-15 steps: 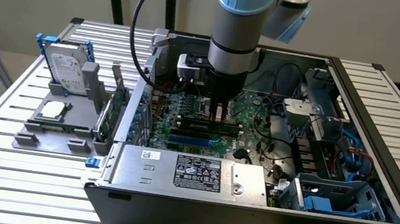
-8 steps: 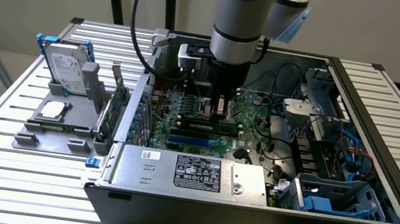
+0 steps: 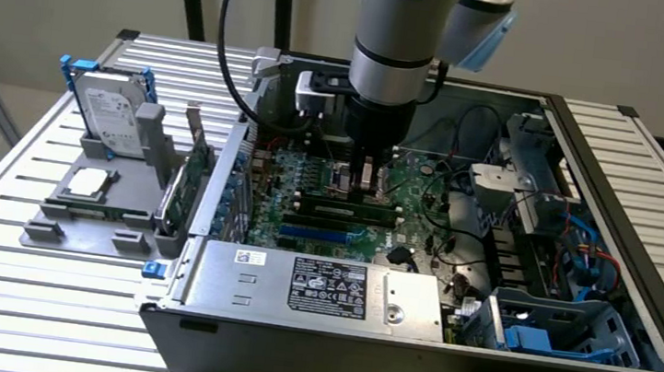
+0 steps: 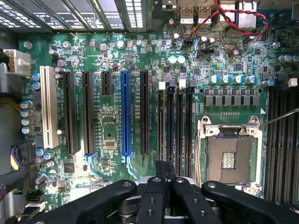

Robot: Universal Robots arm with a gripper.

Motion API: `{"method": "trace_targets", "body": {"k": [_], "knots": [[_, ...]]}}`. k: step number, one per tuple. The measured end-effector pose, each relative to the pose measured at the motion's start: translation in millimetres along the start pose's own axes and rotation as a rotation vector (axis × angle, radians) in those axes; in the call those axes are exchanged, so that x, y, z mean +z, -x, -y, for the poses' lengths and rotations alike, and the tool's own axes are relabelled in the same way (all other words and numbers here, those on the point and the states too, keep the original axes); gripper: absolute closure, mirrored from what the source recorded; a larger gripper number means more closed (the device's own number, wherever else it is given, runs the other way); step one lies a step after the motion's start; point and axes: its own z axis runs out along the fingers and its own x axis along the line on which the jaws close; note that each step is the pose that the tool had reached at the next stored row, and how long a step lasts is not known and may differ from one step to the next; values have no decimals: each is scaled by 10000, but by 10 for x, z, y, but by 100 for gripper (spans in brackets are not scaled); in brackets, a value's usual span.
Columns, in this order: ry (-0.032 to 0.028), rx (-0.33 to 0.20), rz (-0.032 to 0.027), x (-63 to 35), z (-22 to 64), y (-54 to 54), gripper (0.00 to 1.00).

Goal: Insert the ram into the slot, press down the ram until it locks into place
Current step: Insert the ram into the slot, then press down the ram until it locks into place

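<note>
Evidently the gripper (image 3: 363, 187) hung low over the motherboard (image 3: 273, 221) inside the open case (image 3: 412, 366), its fingers (image 4: 154, 196) drawn together. Just on its near side the ram (image 3: 346, 212) lay lengthwise among parallel black sockets, the slot (image 4: 170, 123) one of them.

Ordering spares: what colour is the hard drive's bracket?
Blue bracket; exterior view shows it best.
</note>
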Motion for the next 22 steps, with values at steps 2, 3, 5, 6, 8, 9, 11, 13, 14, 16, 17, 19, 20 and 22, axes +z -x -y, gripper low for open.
{"method": "trace_targets", "body": {"k": [2,3,5,6,8,9,11,13,14,16,17,19,20,22], "knots": [[0,0,0,0,0,0,89],[0,0,0,0,0,0,89],[0,0,0,0,0,0,89],[0,0,0,0,0,0,89],[0,0,0,0,0,0,89],[0,0,0,0,0,0,89],[0,-1,0,0,0,0,89],[1,0,-1,0,0,0,89],[0,0,0,0,0,0,89],[0,0,0,0,0,0,89],[0,0,0,0,0,0,89],[1,-1,-1,7,0,2,89],[1,-2,-2,18,0,3,89],[1,-1,1,53,-1,10,89]]}}
